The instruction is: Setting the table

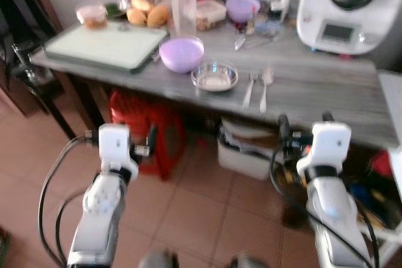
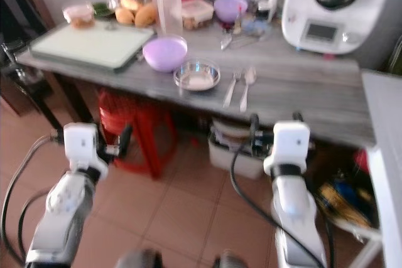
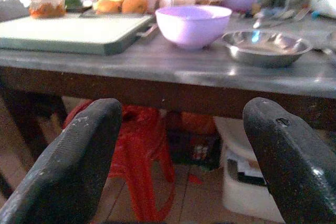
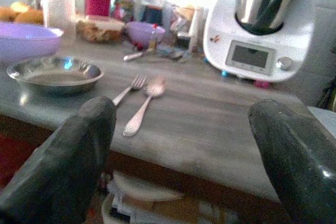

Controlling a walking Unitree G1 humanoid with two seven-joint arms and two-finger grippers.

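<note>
**Both grippers spread and empty before the table's front edge**

The left gripper (image 1: 119, 135) and the right gripper (image 1: 303, 122) are held short of the grey table (image 1: 326, 92), below its front edge, fingers wide apart with nothing between them. Near the front edge lies a steel dish (image 1: 215, 76), with a fork (image 1: 250, 88) and spoon (image 1: 266, 86) side by side just to its right. A lilac bowl (image 1: 181, 53) stands touching or just behind the dish, beside a green tray (image 1: 103, 45) at the left end. A white kitchen machine (image 1: 348, 10) occupies the back right corner. A red stool (image 1: 147, 127) stands beneath.
</note>
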